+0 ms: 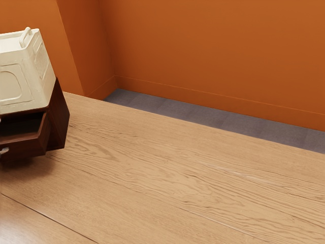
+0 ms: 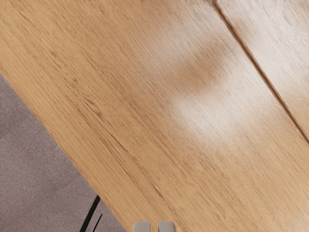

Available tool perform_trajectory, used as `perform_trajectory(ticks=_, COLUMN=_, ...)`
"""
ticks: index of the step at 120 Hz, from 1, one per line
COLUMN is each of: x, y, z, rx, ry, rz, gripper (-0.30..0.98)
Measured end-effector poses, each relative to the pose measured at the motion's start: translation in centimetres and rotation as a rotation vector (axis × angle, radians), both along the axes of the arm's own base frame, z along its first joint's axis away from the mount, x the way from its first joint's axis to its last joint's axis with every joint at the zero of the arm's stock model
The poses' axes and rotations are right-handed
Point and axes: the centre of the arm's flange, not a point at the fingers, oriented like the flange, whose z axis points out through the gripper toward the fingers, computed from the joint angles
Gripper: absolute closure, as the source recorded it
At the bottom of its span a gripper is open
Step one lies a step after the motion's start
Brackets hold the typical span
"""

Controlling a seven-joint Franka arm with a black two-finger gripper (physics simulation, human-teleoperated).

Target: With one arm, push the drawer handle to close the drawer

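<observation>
In the exterior view, a dark brown cabinet (image 1: 60, 119) stands on the wooden worktop (image 1: 152, 162) at the exterior view's left. Its drawer (image 1: 30, 146) is pulled out, the hollow inside plain to see, and the metal drawer handle (image 1: 4, 151) sits on the drawer's front, right at the picture's edge (partly cut off, so its full shape is hard to tell). A cream box (image 1: 42, 73) with a small looped grip on top rests on the cabinet. Beyond the worktop lie a grey floor (image 1: 167, 108) and an orange wall (image 1: 203, 46).

In the wrist view, the fingers (image 2: 166, 226) (just their grey tips) are over the worktop near its edge, slightly parted, with a narrow gap and nothing held between them. A dark seam (image 2: 260, 72) crosses the wood, pale glare lies beside it, and a thin black rod (image 2: 90, 212) runs over the grey floor past the edge.
</observation>
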Motion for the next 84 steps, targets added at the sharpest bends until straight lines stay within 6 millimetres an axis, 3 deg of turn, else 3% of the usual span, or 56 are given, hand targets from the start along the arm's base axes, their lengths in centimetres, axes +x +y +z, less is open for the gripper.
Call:
perform_trajectory(ticks=12, x=-0.3, y=0.6, z=-1.7, rx=0.041, ry=-0.036, rz=-0.079, gripper=0.78)
perform_trajectory(ticks=53, x=0.2, y=4.6, z=-1.3, rx=0.216, ry=-0.146, rz=-0.231, gripper=0.78)
perform_trajectory(ticks=84, x=1.0, y=5.2, z=-1.6, rx=0.216, ry=-0.247, rz=-0.155, gripper=0.79)
